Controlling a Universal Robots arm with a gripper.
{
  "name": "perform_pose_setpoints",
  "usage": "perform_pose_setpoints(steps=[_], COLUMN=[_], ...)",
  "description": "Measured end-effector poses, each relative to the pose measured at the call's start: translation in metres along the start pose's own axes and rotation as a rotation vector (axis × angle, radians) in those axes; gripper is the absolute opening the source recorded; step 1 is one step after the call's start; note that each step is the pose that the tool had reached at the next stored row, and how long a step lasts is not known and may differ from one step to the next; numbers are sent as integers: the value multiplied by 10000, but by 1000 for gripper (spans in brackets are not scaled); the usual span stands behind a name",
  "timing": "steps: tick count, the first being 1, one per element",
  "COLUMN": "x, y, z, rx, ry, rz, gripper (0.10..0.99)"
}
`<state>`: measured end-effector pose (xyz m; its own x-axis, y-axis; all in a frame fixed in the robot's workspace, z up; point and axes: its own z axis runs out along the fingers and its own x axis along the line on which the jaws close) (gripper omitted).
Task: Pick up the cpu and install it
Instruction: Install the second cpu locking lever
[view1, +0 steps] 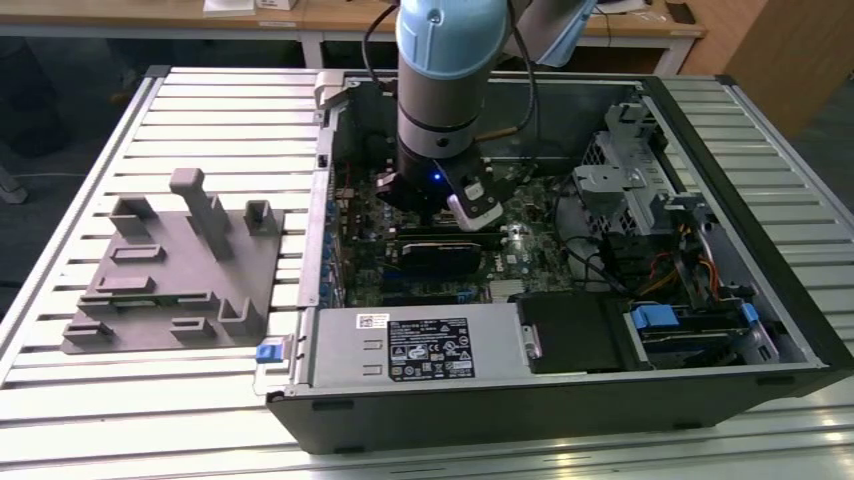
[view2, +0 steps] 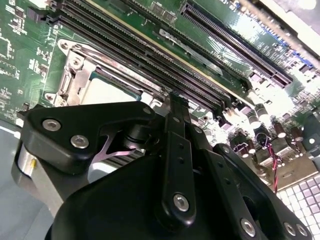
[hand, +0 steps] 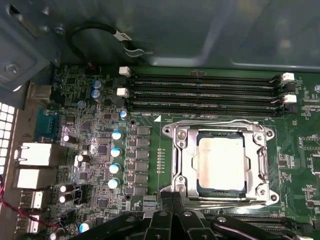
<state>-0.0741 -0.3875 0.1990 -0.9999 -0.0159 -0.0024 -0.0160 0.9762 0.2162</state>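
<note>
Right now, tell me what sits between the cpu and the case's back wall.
In the first wrist view, four long black memory slots run side by side between the cpu in its metal socket frame and the grey case wall.

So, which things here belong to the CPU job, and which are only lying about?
Part of the job:
- cpu, lying in the socket frame
- gripper, just beside the socket

Lying about:
- grey plastic fixture on the table, outside the case
- memory slots
- blue drive latch
</note>
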Motion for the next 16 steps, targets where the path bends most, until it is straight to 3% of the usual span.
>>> perform_pose_setpoints(steps=[16], x=[20], y=[-12], z=[57], rx=[-203], ry=[-4], rz=[1], gripper=[106])
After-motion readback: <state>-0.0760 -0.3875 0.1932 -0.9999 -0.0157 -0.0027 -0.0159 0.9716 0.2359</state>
